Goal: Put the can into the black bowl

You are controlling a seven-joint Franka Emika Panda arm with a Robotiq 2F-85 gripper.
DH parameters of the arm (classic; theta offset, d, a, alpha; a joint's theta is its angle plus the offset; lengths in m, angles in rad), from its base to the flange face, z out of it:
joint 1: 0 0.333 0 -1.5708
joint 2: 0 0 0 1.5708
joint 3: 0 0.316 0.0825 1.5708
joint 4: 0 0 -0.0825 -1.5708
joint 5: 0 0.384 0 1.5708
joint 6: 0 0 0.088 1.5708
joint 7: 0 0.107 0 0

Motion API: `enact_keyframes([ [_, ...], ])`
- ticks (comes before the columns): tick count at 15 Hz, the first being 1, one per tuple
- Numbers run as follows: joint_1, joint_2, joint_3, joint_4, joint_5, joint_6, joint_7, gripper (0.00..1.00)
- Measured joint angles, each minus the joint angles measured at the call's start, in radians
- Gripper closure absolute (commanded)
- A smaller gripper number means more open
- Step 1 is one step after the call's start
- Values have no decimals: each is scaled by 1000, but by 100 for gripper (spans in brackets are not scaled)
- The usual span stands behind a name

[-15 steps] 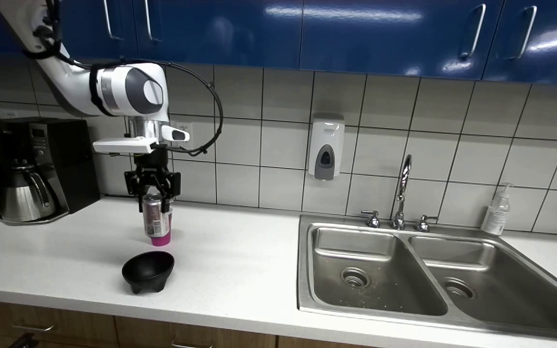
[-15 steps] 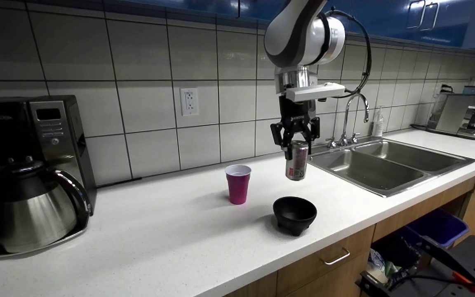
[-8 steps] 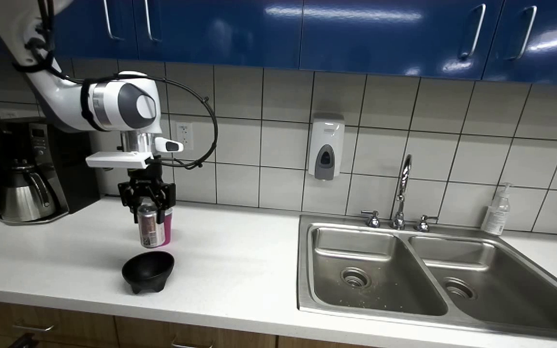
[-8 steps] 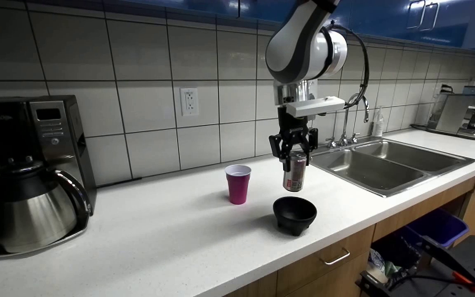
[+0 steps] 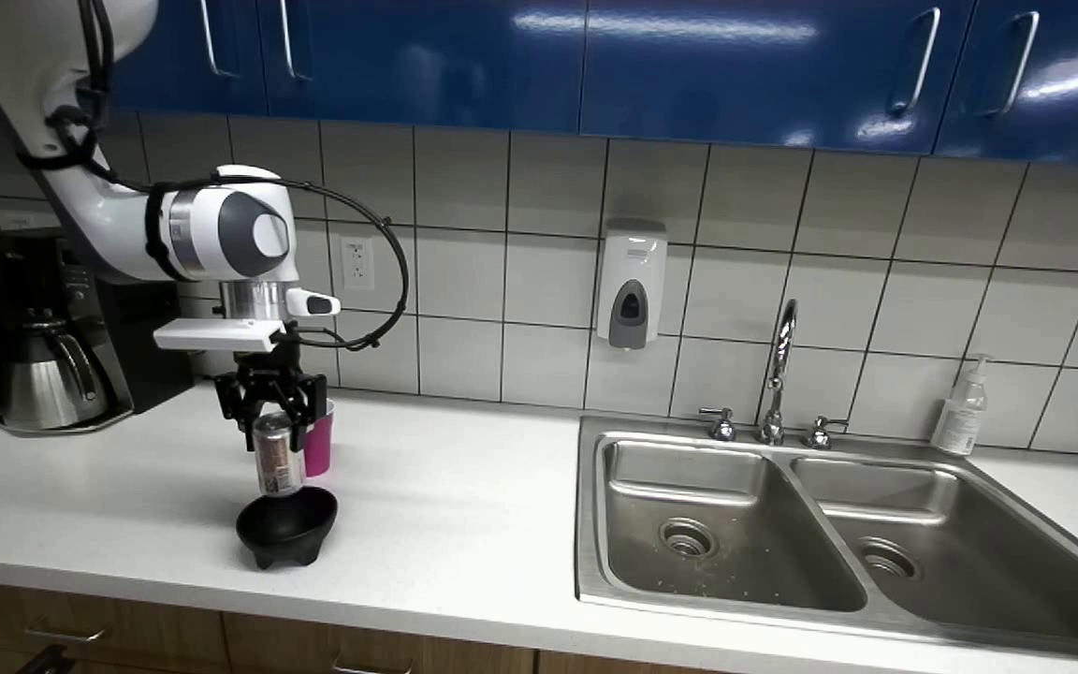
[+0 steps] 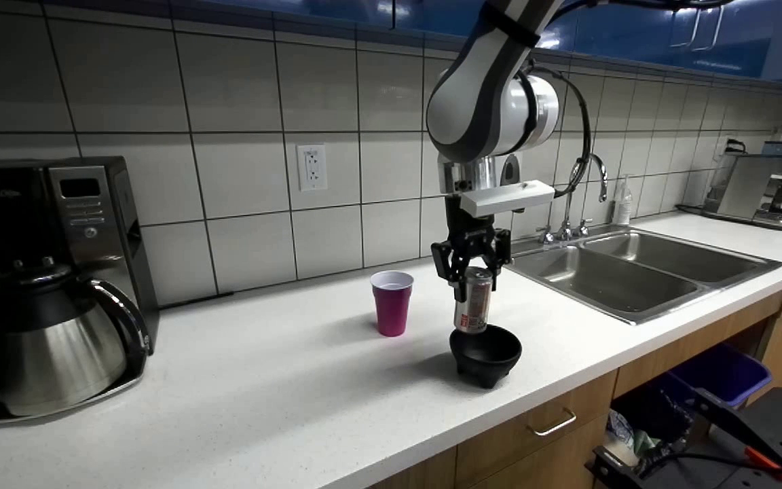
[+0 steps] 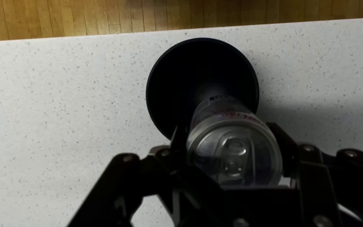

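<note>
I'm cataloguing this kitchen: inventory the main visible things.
can: 1, silver, in gripper
bowl: 1, black, on counter
cup: 1, pink, on counter
coffee maker: 1, black-silver, on counter
coffee pot: 1, silver-black, in coffee maker
sink: 1, silver, in counter
faucet: 1, silver, on sink
appliance: 1, silver, past sink
dispenser: 1, white-grey, on wall
bottle: 1, clear, by sink
cabinets: several, blue, overhead
gripper: 1, black, around can
arm: 1, white-grey, above counter

In the wrist view, the gripper (image 7: 227, 138) and the can (image 7: 235, 143) are hiding the bowl (image 7: 184, 75) from four to seven o'clock. In an exterior view, they partly cover the cup (image 5: 318, 442) at nine o'clock. In an exterior view, the arm (image 6: 479, 102) is cut off at one o'clock.
</note>
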Motion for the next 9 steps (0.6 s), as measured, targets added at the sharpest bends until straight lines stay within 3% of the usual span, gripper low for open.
enact_keyframes([
  [9,2,62,-4,8,-51,2,3,60],
])
